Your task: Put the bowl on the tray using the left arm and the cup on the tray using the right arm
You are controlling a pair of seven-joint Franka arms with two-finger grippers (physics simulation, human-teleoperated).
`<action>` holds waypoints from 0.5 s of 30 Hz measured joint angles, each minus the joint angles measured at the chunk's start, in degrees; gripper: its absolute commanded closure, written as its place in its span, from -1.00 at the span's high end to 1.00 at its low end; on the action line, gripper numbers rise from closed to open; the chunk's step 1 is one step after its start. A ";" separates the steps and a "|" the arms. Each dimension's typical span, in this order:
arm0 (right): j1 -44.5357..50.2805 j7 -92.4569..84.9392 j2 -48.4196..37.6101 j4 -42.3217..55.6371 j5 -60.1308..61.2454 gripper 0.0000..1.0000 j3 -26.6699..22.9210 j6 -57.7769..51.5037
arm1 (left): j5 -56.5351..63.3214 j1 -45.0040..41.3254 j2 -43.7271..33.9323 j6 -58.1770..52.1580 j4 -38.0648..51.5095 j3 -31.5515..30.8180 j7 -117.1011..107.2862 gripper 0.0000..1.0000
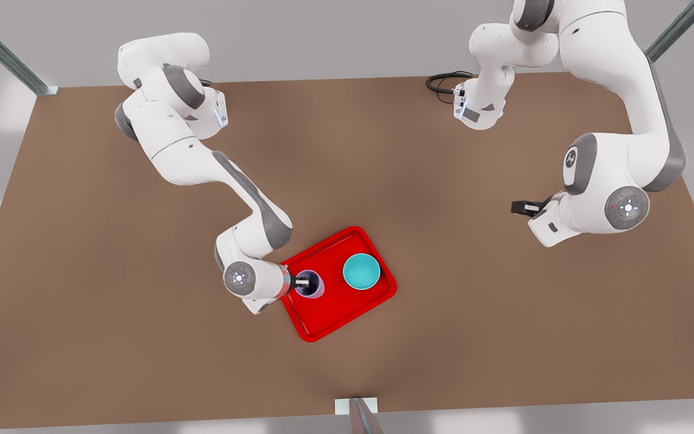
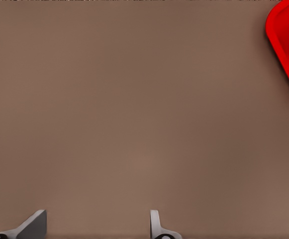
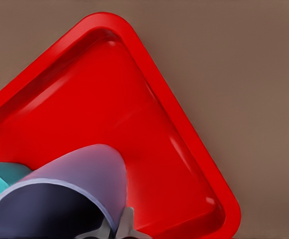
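Low in the frame's centre on the red tray (image 1: 329, 313): teal bowl (image 1: 361, 271) already set down, lavender cup (image 1: 311, 284) pinched at its rim by the right gripper (image 1: 302, 281), unreleased; at right, left gripper (image 1: 520, 208) spread, idle.

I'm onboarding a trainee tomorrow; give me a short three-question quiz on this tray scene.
1. True or false: the teal bowl sits on the red tray.
2. Which pincer grips the lavender cup's rim: A) left pincer, B) right pincer?
3. Fill in: the left pincer hangs open over the bare brown ____.

Key: 1 true; 2 B; 3 table.
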 measured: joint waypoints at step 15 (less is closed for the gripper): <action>-5.49 3.19 -18.98 -5.43 -3.42 1.00 -1.30 -15.79 | 0.07 0.00 0.00 -0.06 0.09 0.00 -0.09 1.00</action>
